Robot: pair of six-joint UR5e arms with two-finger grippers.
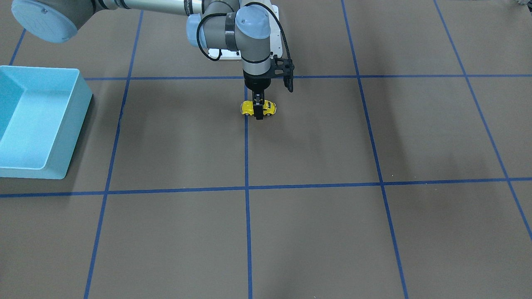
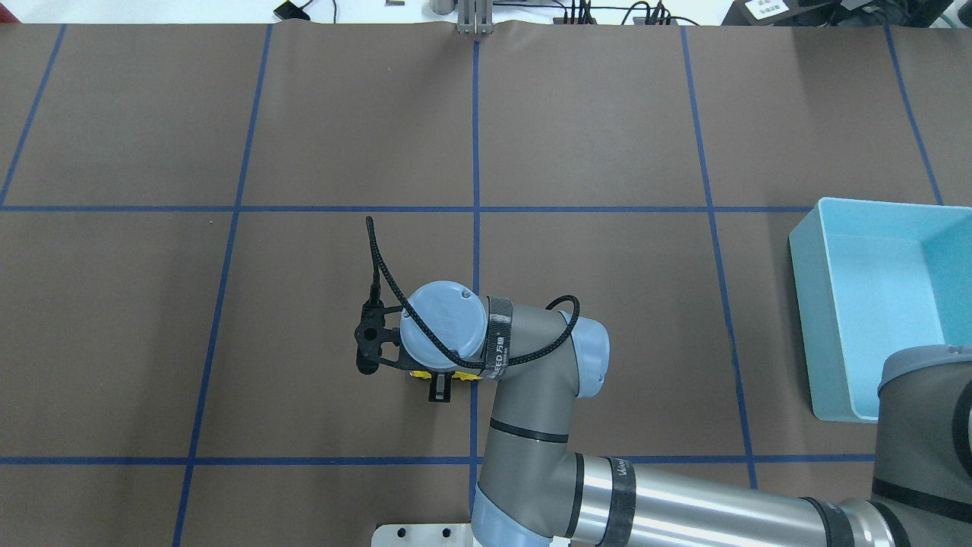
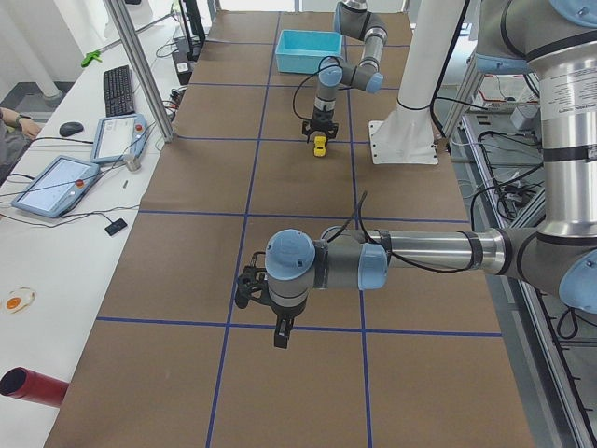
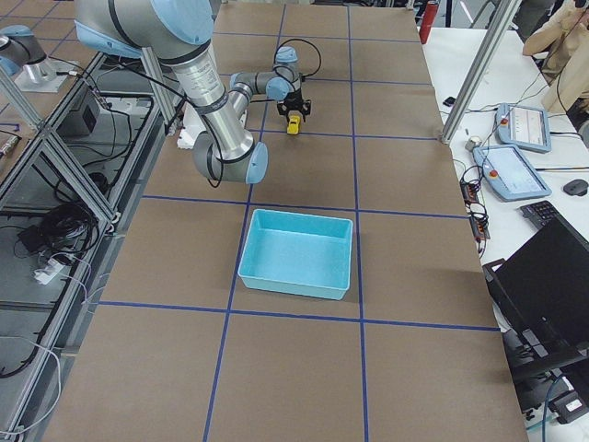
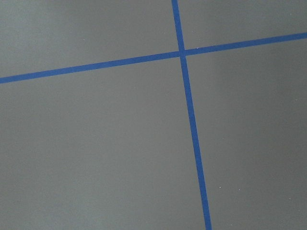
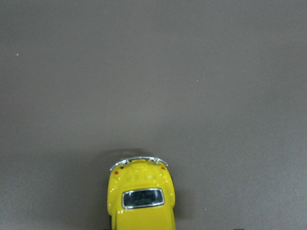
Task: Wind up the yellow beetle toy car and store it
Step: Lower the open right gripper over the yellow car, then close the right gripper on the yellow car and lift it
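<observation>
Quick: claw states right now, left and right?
Left claw: cannot be told.
Right claw: closing on the small yellow beetle-shaped toy car.

Overhead view: right end effector [image 1: 259,111] straddles yellow beetle toy car [image 6: 141,213]; right arm [image 2: 531,395] blocks 5 o'clock. Bare tabletop [image 2: 228,342] toward 9, 12 o'clock. Blue bin [image 2: 805,304] well apart, 3 o'clock.

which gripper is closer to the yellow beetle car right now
Right. The right gripper is down on the yellow beetle toy car, fingers on either side of it. The left gripper hangs over the table, far along from it.
</observation>
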